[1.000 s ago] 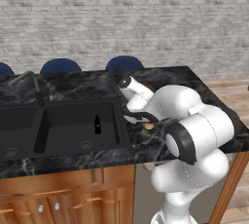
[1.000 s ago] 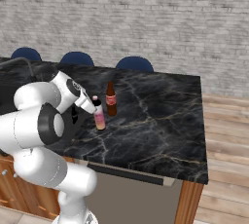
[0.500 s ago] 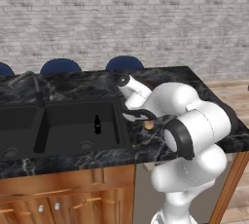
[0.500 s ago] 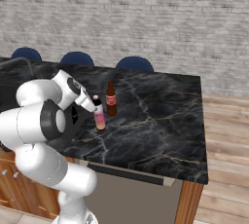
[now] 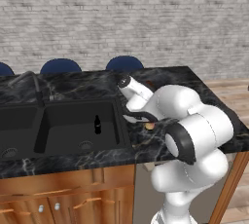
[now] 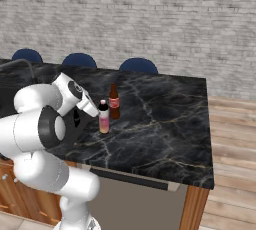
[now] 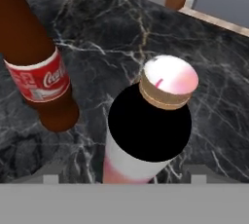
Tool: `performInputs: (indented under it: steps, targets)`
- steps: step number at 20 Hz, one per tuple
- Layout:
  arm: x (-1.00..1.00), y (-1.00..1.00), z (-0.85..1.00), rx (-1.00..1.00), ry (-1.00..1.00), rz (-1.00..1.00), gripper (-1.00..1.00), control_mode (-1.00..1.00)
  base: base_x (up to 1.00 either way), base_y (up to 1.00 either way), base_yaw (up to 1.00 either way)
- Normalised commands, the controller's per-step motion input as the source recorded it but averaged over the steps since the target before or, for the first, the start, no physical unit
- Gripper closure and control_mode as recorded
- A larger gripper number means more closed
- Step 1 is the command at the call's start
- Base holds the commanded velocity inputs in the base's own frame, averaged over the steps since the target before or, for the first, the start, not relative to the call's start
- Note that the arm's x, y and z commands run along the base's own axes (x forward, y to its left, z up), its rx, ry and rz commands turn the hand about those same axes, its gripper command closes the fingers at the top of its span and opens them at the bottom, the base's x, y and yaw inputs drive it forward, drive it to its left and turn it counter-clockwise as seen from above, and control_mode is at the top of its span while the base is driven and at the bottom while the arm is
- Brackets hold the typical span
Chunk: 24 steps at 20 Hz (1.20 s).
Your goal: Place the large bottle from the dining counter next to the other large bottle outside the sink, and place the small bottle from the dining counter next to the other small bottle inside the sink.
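The large bottle (image 6: 103, 118), pale with a light cap (image 7: 168, 84), stands upright on the black marble counter (image 6: 160, 119). It is right beside the other large bottle (image 6: 114, 102), the dark brown one with a red label (image 7: 39, 74), outside the sink (image 5: 63, 130). My gripper (image 7: 124, 177) is open, its fingertips (image 7: 53, 177) standing wide on either side of the pale bottle without touching it. In the right base view the gripper (image 6: 96, 111) sits just left of that bottle. The other small bottle (image 5: 97, 124), tiny and black, stands in the sink basin. The small brownish-orange bottle is out of view.
A curved grey faucet (image 5: 32, 79) rises behind the sink's left part. Blue stool backs (image 5: 124, 63) line the counter's far side. A bare stretch of marble (image 6: 170, 134) lies right of the two bottles. Wooden cabinets (image 5: 68, 196) sit under the sink.
The jaws have opened wide off the pale bottle, which now stands free beside the brown bottle. The arm has barely shifted.
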Motion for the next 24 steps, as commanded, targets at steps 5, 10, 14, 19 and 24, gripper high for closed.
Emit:
performInputs:
  steps: [5, 10, 14, 19, 24]
  targets:
    - [-0.48, -0.28, -0.06, 0.0, -0.07, 0.0, -1.0, -1.0, 0.0, 0.0, 0.0]
    - [-0.39, -0.02, 0.02, 0.0, -0.07, 0.0, -1.0, -1.0, 0.0, 0.0, 0.0]
    - [-0.25, 0.04, 0.33, 0.0, -0.05, 0.08, -1.0, -1.0, 0.0, 0.0, 0.0]
    - [0.0, 0.0, 0.52, 0.02, 0.0, 0.12, -1.0, -1.0, 0.0, 0.0, 0.0]
    - [0.0, 0.01, 0.29, 0.03, 0.05, 0.16, -1.0, -1.0, 0.0, 0.0, 0.0]
